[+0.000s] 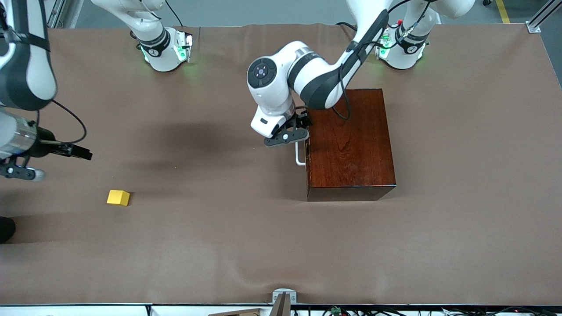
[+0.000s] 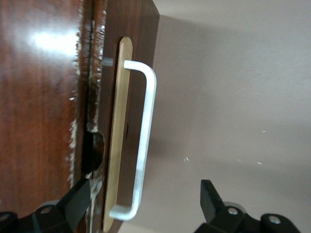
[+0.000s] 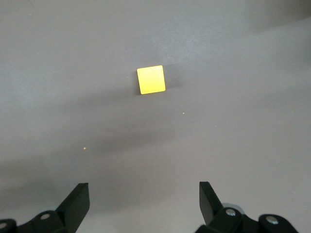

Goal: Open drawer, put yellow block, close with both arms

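At the box's front, L gripper (image 1: 293,136) spread wide around drawer (image 2: 116,141) handle (image 2: 143,145), drawer shut. R gripper (image 3: 143,204) also spread, above table; yellow block (image 1: 118,197) lies apart, R arm's end.

The drawer (image 1: 307,151) sits shut in its glossy reddish-brown box, white bar handle (image 1: 299,154) facing the right arm's end. The small yellow block (image 1: 118,197) lies flat on the surface, well apart.
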Robot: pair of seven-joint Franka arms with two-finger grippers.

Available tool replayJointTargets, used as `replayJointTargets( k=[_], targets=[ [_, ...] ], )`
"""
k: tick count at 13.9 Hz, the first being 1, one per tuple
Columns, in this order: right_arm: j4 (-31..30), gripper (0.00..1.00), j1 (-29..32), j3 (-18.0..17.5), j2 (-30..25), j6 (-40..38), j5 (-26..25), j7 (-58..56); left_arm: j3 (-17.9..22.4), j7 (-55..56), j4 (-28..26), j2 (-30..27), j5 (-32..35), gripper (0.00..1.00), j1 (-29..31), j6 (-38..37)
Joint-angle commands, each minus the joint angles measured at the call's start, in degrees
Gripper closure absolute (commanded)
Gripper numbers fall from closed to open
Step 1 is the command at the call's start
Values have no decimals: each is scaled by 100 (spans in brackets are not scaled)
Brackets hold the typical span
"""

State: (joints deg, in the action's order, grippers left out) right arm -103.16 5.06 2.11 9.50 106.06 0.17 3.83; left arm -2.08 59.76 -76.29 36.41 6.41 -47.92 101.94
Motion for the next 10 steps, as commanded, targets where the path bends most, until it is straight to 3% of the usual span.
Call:
replayJointTargets(
  k=[1,4,10],
  targets=[
    [-283,0,100,-61,68,545,0,-66,15,-96,158,226,177,0,-33,-60],
    [-521,0,135,-70,525,1355,0,-435,15,-105,158,349,177,0,-41,-33],
    [-399,0,100,-87,1378,2357,9,-925,15,-26,202,349,177,0,-59,274]
  ],
)
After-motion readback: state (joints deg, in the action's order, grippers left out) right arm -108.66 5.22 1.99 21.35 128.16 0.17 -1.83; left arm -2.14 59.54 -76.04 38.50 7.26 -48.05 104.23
